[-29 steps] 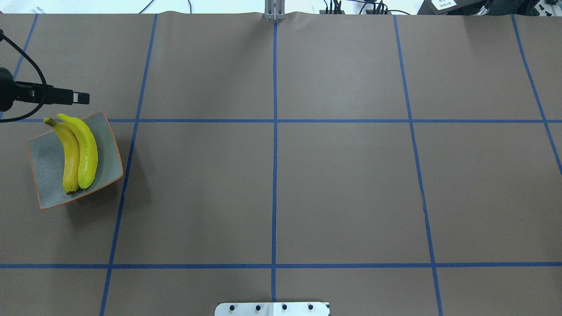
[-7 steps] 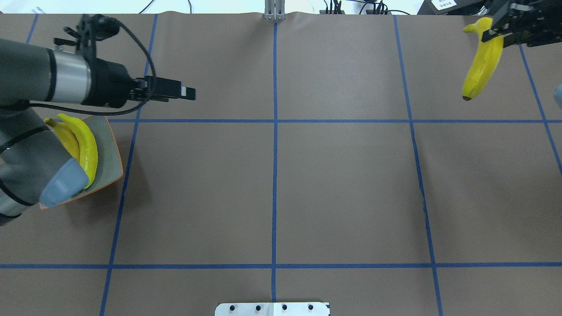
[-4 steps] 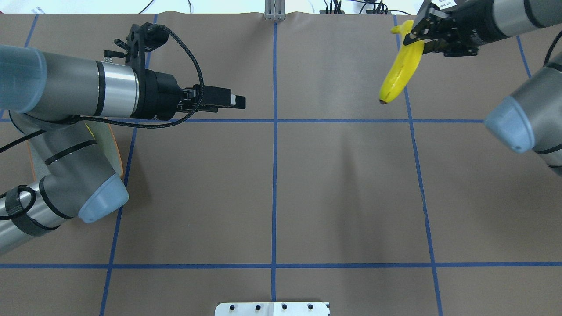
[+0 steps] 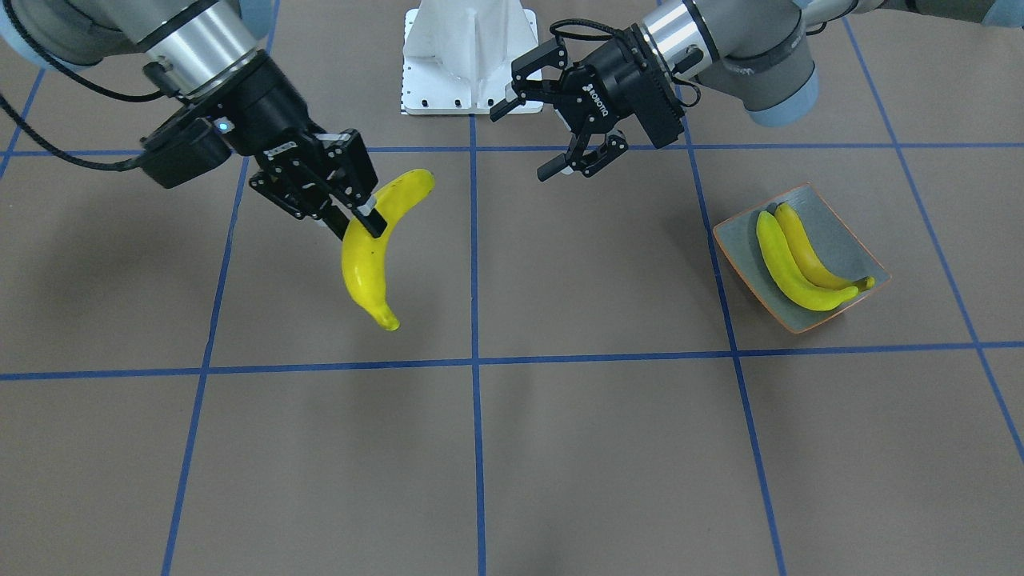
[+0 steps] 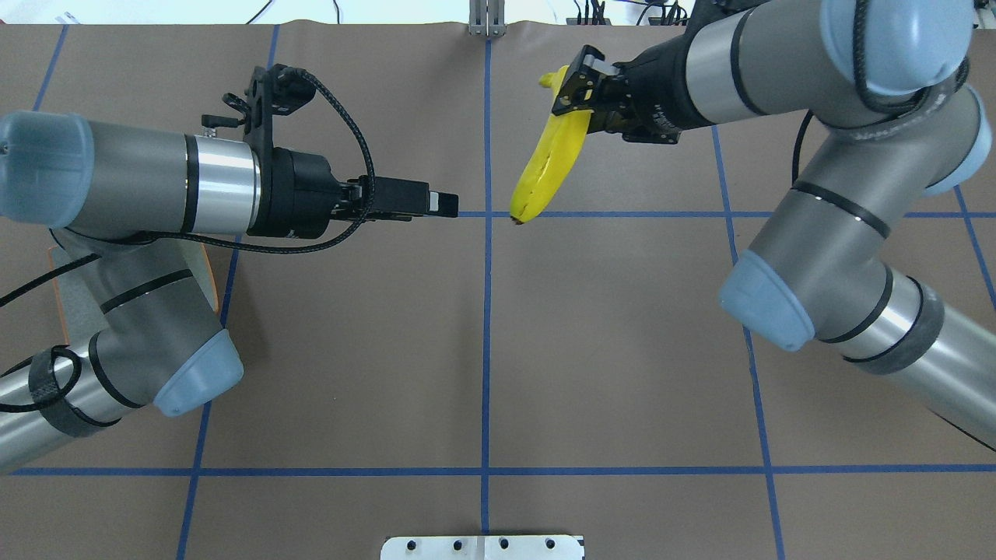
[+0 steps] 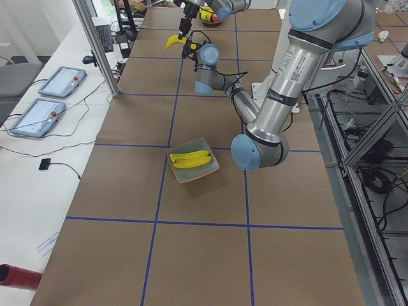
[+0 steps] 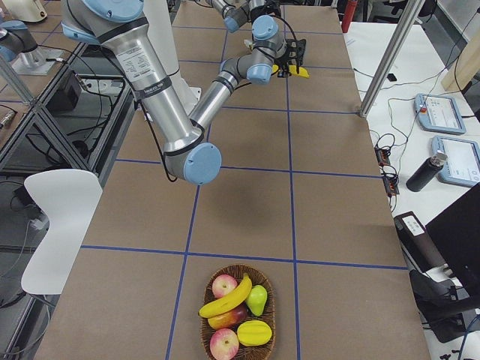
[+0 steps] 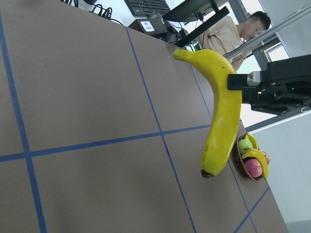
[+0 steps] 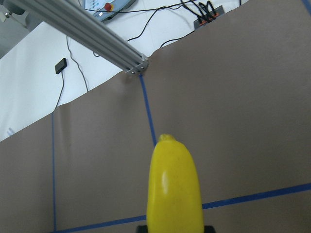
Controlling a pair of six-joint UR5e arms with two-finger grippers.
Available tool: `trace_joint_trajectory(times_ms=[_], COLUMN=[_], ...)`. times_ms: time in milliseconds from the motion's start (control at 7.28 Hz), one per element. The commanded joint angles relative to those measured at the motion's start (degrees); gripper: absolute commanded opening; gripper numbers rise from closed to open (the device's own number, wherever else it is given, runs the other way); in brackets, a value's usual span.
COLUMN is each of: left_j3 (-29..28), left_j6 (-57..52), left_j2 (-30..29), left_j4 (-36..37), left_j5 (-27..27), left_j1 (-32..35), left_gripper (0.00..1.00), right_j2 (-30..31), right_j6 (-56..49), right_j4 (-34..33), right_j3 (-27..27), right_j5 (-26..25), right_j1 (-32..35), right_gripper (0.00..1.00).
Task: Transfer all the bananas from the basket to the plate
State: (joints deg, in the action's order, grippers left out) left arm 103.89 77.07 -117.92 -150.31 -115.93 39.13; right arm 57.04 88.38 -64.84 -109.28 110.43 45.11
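We work on a table (image 5: 622, 350) covered in matte brown paper and gridded with blue tape (image 5: 485, 350). A white bench (image 6: 25, 185) carrying tablets (image 6: 60, 81) runs beside it.

The right gripper (image 4: 358, 224) is clamped on the upper third of a smooth, glossy yellow banana (image 4: 364, 276), whose curved body hangs below the grip. The left gripper (image 4: 524, 140) faces it, spread wide and empty.

Behind the left gripper, the square grey plate (image 4: 840, 240), orange-rimmed, carries two bananas (image 4: 792, 268) side by side. Another banana (image 7: 225, 300) lies in the woven basket (image 7: 238, 268), well apart from both grippers.

Open gap between left gripper (image 4: 520, 142) and hanging banana (image 4: 364, 256), bare mat (image 4: 560, 264) under it. Plate (image 4: 844, 236): two bananas (image 4: 792, 260) take the middle, bare strip beside them; left elbow (image 6: 258, 150) near its robot side.
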Motion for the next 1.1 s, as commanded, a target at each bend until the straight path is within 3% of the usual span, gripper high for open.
trace_joint_trajectory(times_ms=[0,549,686,824,961], left_j3=[0.2,0.1,0.2,0.2,0.3], left_j6=[0.1,0.0,0.0,0.1,0.1], left_j2=[0.1,0.2,0.2,0.2,0.3], left_j4=[-1.2,-1.3,-1.3,-1.3,-1.3], left_j5=[0.0,-0.1,-0.1,-0.1,-0.1], left_j1=[-0.4,-0.5,-0.6,-0.8,-0.9], left_gripper=[0.99,0.99,0.9,0.59,0.17], right_j2=[-3.0,-5.6,-5.6,-5.6,-5.5], right_j6=[0.3,1.5,1.5,1.5,1.4], right_j4=[-0.4,-0.4,-0.4,-0.4,-0.2], right_j3=[-0.1,-0.8,-1.5,-1.6,-1.6], right_j5=[-5.3,-10.5,-10.5,-10.6,-10.5], right_j1=[-5.4,-10.6,-10.7,-10.7,-10.7], right_gripper=[0.0,0.0,0.0,0.0,0.0])
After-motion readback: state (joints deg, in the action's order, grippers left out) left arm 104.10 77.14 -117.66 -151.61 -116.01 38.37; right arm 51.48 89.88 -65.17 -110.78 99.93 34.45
